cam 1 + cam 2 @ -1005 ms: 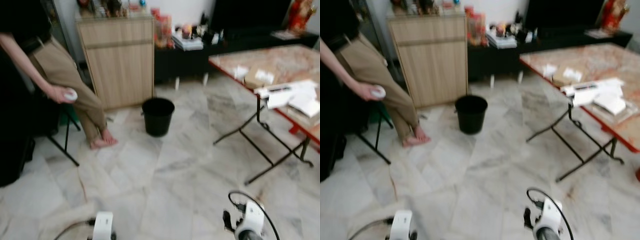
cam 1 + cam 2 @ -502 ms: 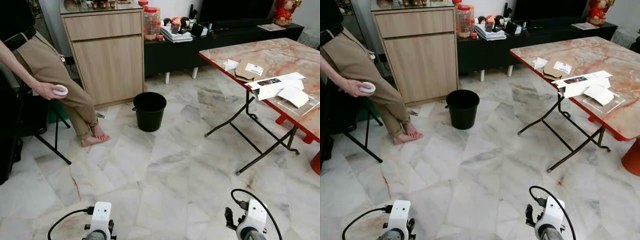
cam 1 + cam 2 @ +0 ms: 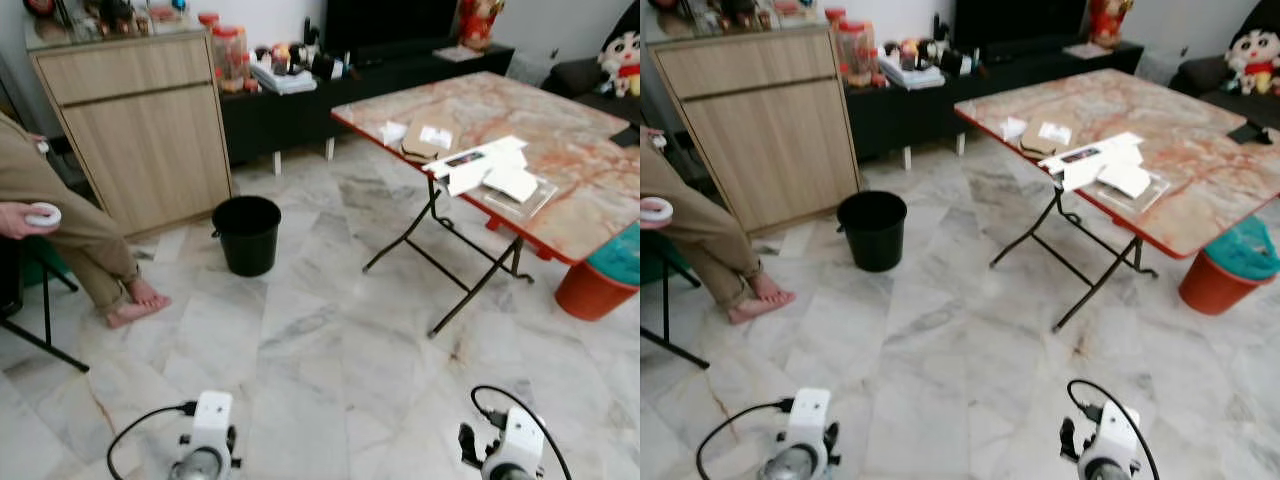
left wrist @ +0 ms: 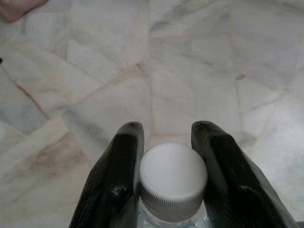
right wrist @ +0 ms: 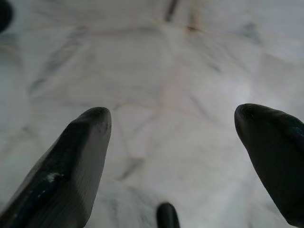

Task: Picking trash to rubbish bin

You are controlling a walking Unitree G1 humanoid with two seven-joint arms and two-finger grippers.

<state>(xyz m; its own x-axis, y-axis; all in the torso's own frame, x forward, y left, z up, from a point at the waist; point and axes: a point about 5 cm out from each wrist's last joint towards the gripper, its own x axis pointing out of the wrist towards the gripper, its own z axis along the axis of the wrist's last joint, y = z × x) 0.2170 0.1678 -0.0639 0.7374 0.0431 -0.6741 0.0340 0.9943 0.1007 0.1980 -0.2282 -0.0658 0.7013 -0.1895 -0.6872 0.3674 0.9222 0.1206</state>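
In the left wrist view my left gripper is shut on a clear plastic bottle with a white cap, held above the marble floor. Its wrist shows low in the left eye view. My right gripper is open over bare floor with nothing between its fingers; its wrist sits low on the right. A black rubbish bin stands on the floor ahead, near a wooden cabinet.
A folding table with papers stands on the right, an orange bucket beside it. A person sits at the left, foot on the floor, holding a white object. A black TV console lines the back wall.
The camera has turned right: the bin, cabinet and person shifted left, and the orange bucket and more of the table came into view. Both wrists stay low in the picture.
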